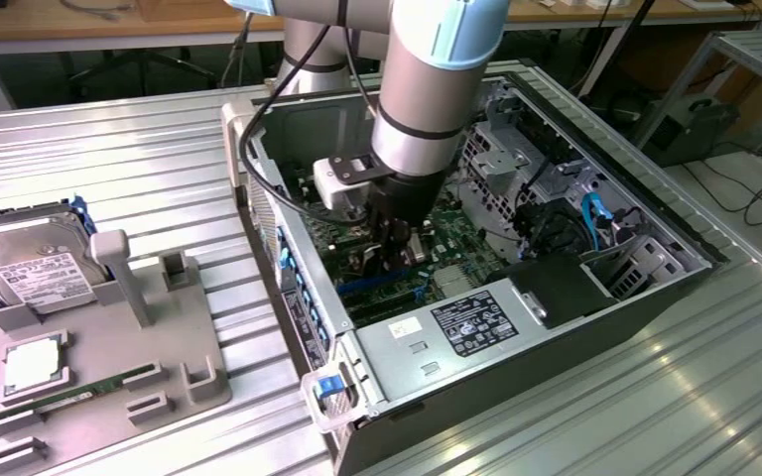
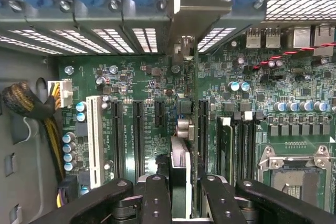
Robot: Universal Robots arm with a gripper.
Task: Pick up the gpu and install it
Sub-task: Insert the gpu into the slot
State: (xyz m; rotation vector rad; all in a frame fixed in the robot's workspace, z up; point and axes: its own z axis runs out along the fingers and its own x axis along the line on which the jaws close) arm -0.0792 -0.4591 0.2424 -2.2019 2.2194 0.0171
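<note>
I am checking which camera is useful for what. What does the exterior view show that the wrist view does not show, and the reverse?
Exterior view alone: the arm reaching into the open computer case, and on the exterior view's left a gray holder with a hard drive and a memory stick.
Wrist view alone: the white slot, the empty processor socket, the yellow cable bundle.
Both: the gripper holding the gpu edge-on over the motherboard.

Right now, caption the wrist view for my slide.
Gripper holds the gpu edge-on above the motherboard slots.
</note>
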